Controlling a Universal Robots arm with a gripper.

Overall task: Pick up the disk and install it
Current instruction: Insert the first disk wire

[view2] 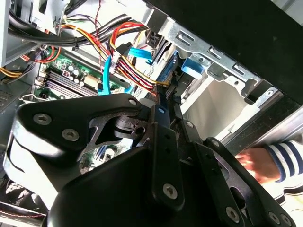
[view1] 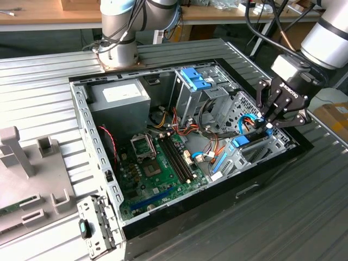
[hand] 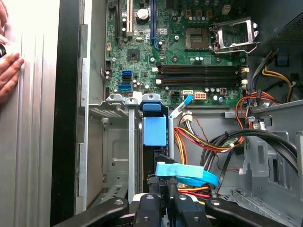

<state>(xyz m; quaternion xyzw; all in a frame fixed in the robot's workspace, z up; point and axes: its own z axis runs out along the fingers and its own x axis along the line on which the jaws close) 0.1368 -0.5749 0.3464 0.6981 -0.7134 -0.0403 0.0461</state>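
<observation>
The disk (view1: 241,141) stands on edge in the drive bay at the exterior view's right side of the open computer case (view1: 81,125). Its blue plastic frame (hand: 155,130) shows between the bay's metal rails in the first wrist view. My gripper (view1: 269,126) hangs right over the bay. Its fingers sit close together at the disk's near end, shut on it, in both wrist views (hand: 162,191) (view2: 165,97). The rest of the disk is hidden inside the slot.
A person's hand (hand: 9,75) with a striped sleeve (view2: 279,158) rests just outside the case wall. A blue flat cable (hand: 189,174) and coloured wire bundles (hand: 208,142) crowd the bay. The motherboard (view1: 157,163), grey power-supply box (view1: 119,95) and light-blue bracket (view1: 196,81) lie further in.
</observation>
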